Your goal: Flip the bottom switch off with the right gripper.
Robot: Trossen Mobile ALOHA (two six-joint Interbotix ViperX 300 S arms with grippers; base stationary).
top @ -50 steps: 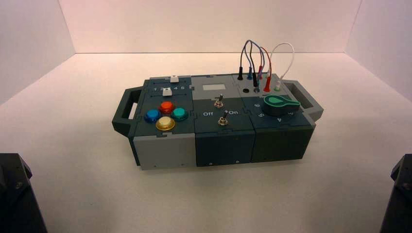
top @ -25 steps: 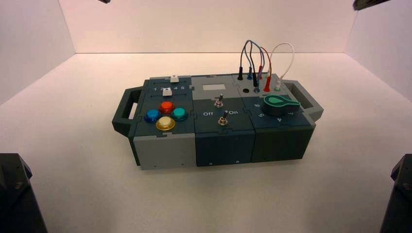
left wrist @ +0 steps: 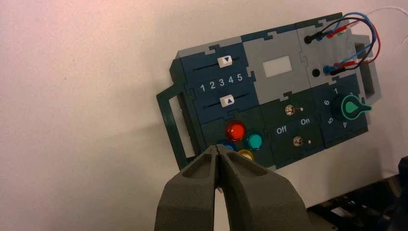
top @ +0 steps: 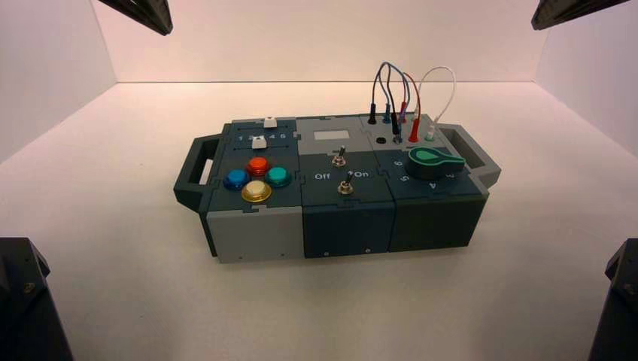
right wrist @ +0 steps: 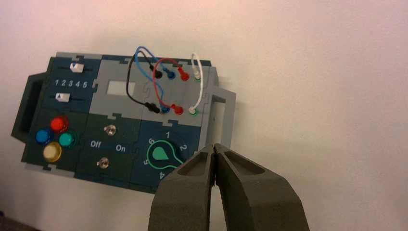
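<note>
The bottom switch (top: 346, 184) is a small silver toggle on the box's dark middle panel, just below the white "Off" and "On" lettering. It also shows in the right wrist view (right wrist: 102, 163) and the left wrist view (left wrist: 298, 141). My right gripper (right wrist: 213, 147) hangs high above the box's right end, near the green knob (right wrist: 161, 155). Its dark grey fingers are shut on nothing, well away from the switch. My left gripper (left wrist: 219, 148) is shut too, high above the box's left front by the coloured buttons. In the high view only dark arm parts show, in the top corners.
A twin toggle (top: 339, 157) stands behind the bottom switch, by a pale grey plate (top: 331, 136). Red, blue, teal and yellow buttons (top: 256, 179) and two sliders (top: 259, 141) fill the box's left part. Plugged wires (top: 406, 90) arch over the back right. Black arm bases (top: 26, 301) flank the front.
Dark arm parts have come further into the high view's two top corners. The box and its switches are unchanged.
</note>
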